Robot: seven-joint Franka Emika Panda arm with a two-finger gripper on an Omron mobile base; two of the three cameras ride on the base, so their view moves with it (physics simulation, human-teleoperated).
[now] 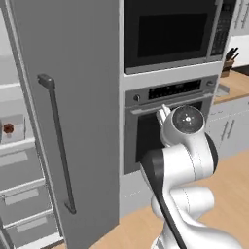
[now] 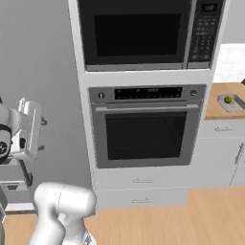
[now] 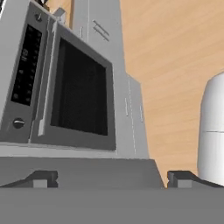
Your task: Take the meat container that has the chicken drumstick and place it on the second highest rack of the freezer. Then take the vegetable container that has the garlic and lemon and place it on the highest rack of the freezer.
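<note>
End effector: my end effector (image 3: 109, 179) has its jaws spread wide and nothing between them; its two dark fingertips (image 3: 41, 178) show at the bottom of the hand view, aimed at the black oven (image 3: 65, 94).
Freezer: the freezer (image 1: 19, 146) stands open at the far left of the left base view, its big grey door (image 1: 73, 112) with the long dark bar handle (image 1: 58, 146) swung out between the compartment and the oven column.
Second highest rack: the second highest rack (image 1: 17, 145), just above the drawers (image 1: 22, 194), carries a pale container (image 1: 12, 127) with a small reddish-brown piece, the chicken drumstick (image 1: 8, 128), in it.
Highest rack: the highest rack (image 1: 8, 85) is a thin pale shelf above that.
Counter: far right, on the wooden counter (image 2: 213, 109), a grey tray (image 2: 231, 103) holds the lemon (image 2: 228, 100); I cannot tell what else lies in it.
Arm: my arm (image 1: 185, 160) is in front of the oven, right of the freezer door.
</note>
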